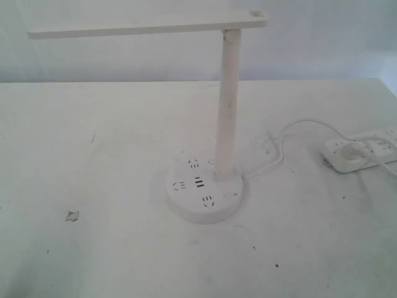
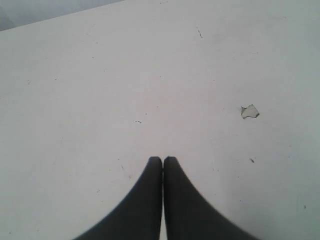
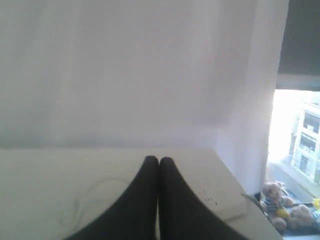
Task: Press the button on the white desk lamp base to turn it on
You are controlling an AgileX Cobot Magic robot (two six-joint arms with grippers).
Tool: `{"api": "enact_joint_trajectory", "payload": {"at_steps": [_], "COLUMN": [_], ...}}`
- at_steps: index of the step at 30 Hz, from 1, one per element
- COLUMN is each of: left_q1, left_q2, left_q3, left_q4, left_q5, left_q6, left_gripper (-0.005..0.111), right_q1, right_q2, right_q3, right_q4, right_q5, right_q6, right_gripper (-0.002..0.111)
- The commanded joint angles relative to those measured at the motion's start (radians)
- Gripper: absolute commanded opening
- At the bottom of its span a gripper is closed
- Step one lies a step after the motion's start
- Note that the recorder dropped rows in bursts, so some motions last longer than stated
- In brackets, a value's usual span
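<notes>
The white desk lamp base (image 1: 205, 189) is a round white disc with socket holes and dark USB slots, standing mid-table in the exterior view. Its slim white pole (image 1: 227, 112) rises to a flat lamp head (image 1: 146, 27). A small round button (image 1: 235, 194) sits on the base's right side. Neither arm shows in the exterior view. My left gripper (image 2: 162, 159) is shut with nothing in it, over bare table. My right gripper (image 3: 159, 160) is shut and empty, pointing level toward the table's far part. No lamp base shows in either wrist view.
A long white power strip (image 1: 363, 151) lies at the right edge, its cord (image 1: 282, 146) looping to the lamp base. The strip (image 3: 220, 197) also shows in the right wrist view. A small paper scrap (image 1: 72, 215) lies left; the scrap (image 2: 249, 111) shows by the left gripper.
</notes>
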State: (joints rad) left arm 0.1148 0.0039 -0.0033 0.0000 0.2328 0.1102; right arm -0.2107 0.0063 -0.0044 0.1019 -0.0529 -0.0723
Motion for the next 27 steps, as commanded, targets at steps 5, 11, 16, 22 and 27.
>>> {"api": "enact_joint_trajectory", "payload": {"at_steps": [5, 11, 16, 22, 27], "left_q1": [0.003, 0.003, 0.003, 0.003, 0.003], "left_q2": [-0.004, -0.004, -0.004, -0.004, -0.004], "left_q3": [0.003, 0.003, 0.003, 0.003, 0.003], "left_q4": [-0.006, -0.006, -0.006, -0.006, -0.006], "left_q5": [-0.001, -0.001, -0.001, -0.001, -0.001], "left_q6": [-0.001, -0.001, -0.001, -0.001, -0.001], "left_gripper": [0.0, 0.0, 0.0, 0.0, 0.0], "right_q1": [0.001, 0.001, 0.001, 0.001, 0.001], "right_q2": [-0.006, -0.006, -0.006, -0.006, -0.006], "right_q3": [0.004, 0.004, 0.004, 0.004, 0.004], "right_q4": [0.057, 0.057, 0.057, 0.057, 0.048], "right_q5": [-0.245, -0.256, -0.284, -0.295, -0.386], "right_q6": [0.372, 0.447, 0.477, 0.686, 0.84], "right_gripper": [0.0, 0.0, 0.0, 0.0, 0.0]}}
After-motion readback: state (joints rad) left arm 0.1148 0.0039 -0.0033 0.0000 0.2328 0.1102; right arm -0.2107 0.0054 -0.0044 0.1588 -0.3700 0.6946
